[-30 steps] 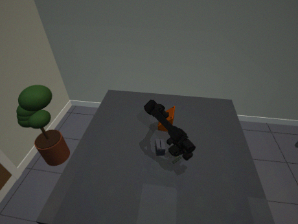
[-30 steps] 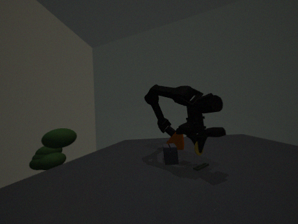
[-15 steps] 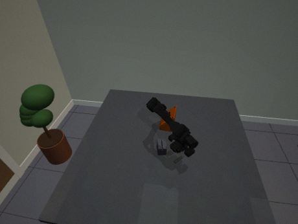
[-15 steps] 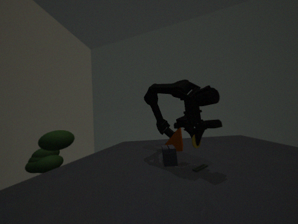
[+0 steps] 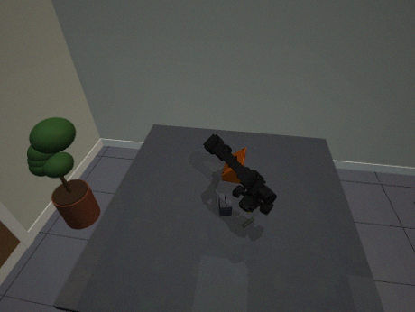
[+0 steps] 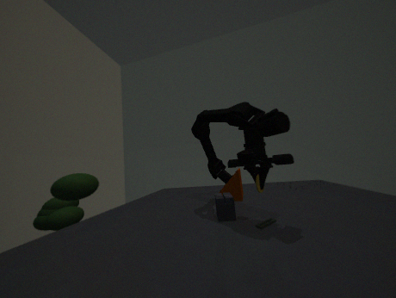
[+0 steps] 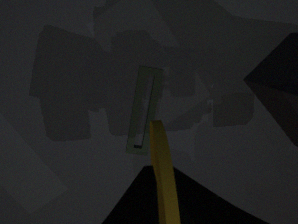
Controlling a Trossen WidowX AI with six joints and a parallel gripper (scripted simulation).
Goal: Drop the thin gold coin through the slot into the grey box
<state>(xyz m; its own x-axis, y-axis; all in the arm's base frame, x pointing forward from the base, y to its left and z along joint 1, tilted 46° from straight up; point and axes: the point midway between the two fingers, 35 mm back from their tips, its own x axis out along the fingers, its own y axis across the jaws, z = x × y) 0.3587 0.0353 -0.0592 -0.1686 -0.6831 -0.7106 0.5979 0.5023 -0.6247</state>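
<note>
The gold coin (image 6: 258, 184) (image 7: 165, 187) is upright between the fingertips of my gripper (image 6: 261, 185) (image 7: 156, 174), which is shut on it. The coin hangs in the air, clear of the holder. The dark-green holder (image 5: 247, 223) (image 6: 266, 223) (image 7: 137, 102) lies flat on the table, its groove empty, below the gripper. The grey box (image 5: 225, 207) (image 6: 225, 208) stands on the table to the left of the holder in the top and exterior views. The dark slot in its lid shows in the top view. The gripper is higher than the box and to its right.
An orange wedge-like object (image 5: 231, 176) (image 6: 235, 190) stands behind the box, partly behind the arm in the top view. A dark angular shape (image 7: 280, 67) enters the wrist view at the right; I cannot tell what it is. A potted plant (image 5: 77, 205) stands beyond the table's left edge.
</note>
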